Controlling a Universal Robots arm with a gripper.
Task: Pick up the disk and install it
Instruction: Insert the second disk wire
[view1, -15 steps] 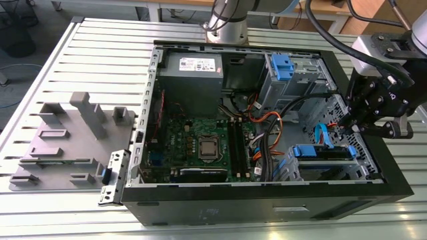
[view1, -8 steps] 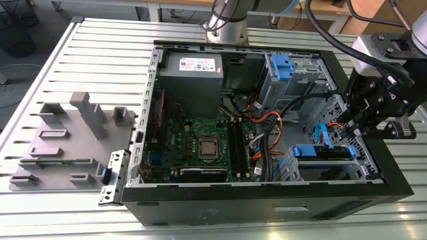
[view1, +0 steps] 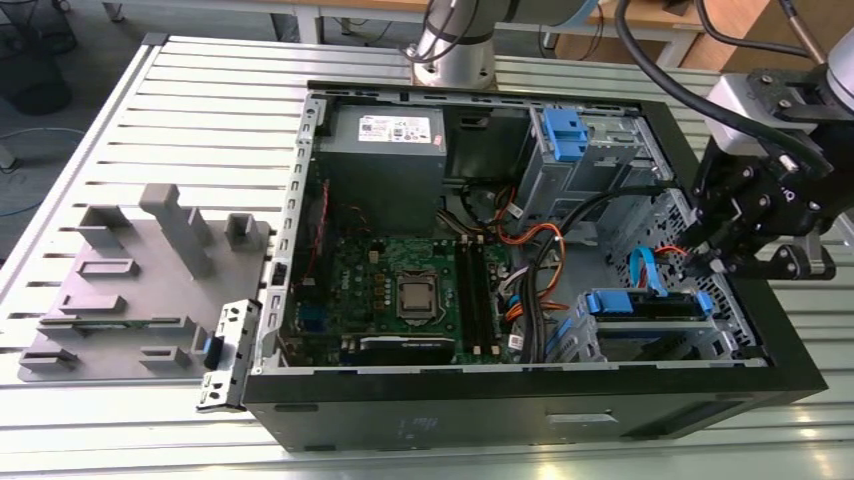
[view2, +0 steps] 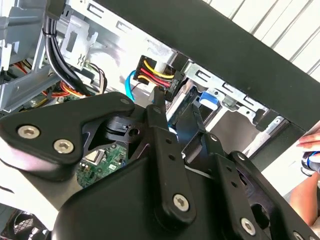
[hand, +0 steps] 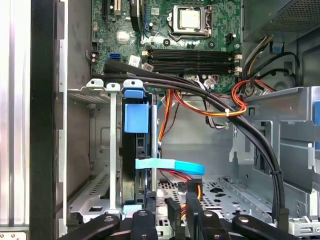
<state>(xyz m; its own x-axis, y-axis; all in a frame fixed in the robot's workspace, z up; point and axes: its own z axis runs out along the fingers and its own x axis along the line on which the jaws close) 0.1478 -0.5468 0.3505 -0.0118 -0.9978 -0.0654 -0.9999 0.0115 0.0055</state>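
Observation:
The disk (view1: 630, 303) stands on edge in the lower drive cage at the exterior view's right front corner of the open computer case (view1: 534, 375). In the first wrist view the disk (hand: 136, 117) shows its blue handle and rails between the cage's metal walls. My gripper (view1: 705, 265) hangs inside the case beside that cage. Seen in the first wrist view, my gripper (hand: 181, 210) is just to one side of the disk and does not touch it. The fingers (view2: 159, 100) are open with a narrow gap and hold nothing. A black power plug (view2: 160, 75) with yellow, red and black wires sits just past them.
A grey power-supply box (view1: 384, 140) and an upper cage with a blue latch (view1: 567, 135) sit at the case's far side. The motherboard (view1: 407, 285) and loose cable bundles (view1: 534, 290) fill the middle. A grey fixture (view1: 134, 270) lies on the slatted table. A hand (view2: 310, 150) is outside the case.

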